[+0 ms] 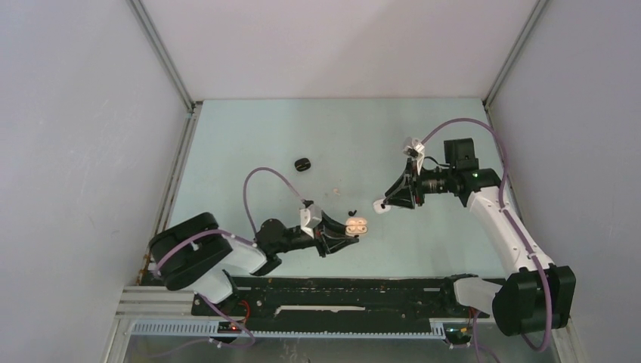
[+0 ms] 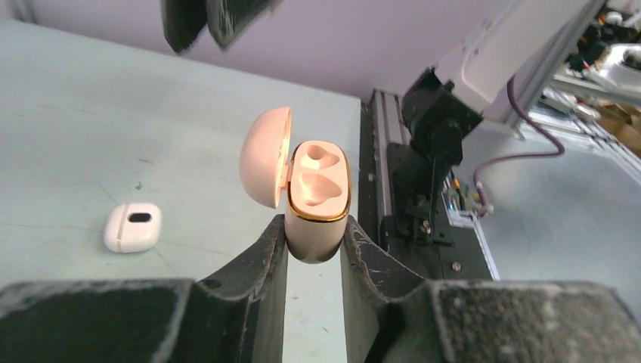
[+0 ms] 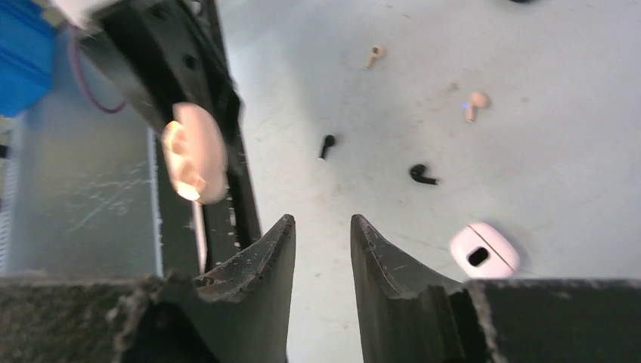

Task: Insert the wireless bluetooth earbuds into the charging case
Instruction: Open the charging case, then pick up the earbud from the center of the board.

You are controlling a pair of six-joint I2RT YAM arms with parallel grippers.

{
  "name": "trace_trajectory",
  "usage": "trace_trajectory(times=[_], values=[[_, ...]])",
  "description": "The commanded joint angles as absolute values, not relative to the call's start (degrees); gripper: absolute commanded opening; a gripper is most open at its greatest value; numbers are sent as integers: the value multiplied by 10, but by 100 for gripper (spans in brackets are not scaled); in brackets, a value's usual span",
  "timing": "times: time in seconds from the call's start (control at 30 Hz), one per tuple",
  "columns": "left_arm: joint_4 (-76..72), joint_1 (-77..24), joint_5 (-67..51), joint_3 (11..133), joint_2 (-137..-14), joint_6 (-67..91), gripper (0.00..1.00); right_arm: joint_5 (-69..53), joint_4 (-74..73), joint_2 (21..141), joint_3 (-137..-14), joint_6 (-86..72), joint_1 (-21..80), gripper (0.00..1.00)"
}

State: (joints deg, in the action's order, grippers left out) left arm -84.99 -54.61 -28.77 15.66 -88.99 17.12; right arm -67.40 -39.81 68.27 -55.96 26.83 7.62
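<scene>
Top external: pale green table, grey walls around, tiny earbuds mid-table.

blurred: pink case | cut by top edge: dark object | hidden: case bottom, inside left hand

The pale rounded plastic charging case sat between the fingers of the left gripper. A white pebble-shaped closed case lay just right of it and slightly behind, on the pale green table. One black stemmed plastic earbud lay just behind it, another under the left gripper. Two pale stemmed earbuds lay farther back-left, and a black oval case lay beyond those.
</scene>
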Motion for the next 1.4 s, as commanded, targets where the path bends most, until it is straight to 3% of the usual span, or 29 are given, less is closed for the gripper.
trace_trajectory(times=[0.0, 0.17, 0.3, 0.5, 0.9, 1.37], values=[[-891, -547, -214, 126, -790, 170, 0, -585, -321, 675, -547, 253, 78, 35], [-740, -567, -157, 106, -651, 141, 0, -480, -245, 707, -551, 238, 127, 34], [-534, -614, -80, 127, -513, 86, 0, -401, -195, 752, -560, 241, 197, 34], [-412, -635, -39, 131, -384, 83, 0, -398, -194, 877, -630, 231, 243, 32], [-338, -668, 19, 127, -350, 77, 0, -304, -272, 1119, -872, 215, 302, 29], [-344, -668, 30, 109, -328, 86, 0, -209, -331, 1198, -919, 397, 308, 45]])
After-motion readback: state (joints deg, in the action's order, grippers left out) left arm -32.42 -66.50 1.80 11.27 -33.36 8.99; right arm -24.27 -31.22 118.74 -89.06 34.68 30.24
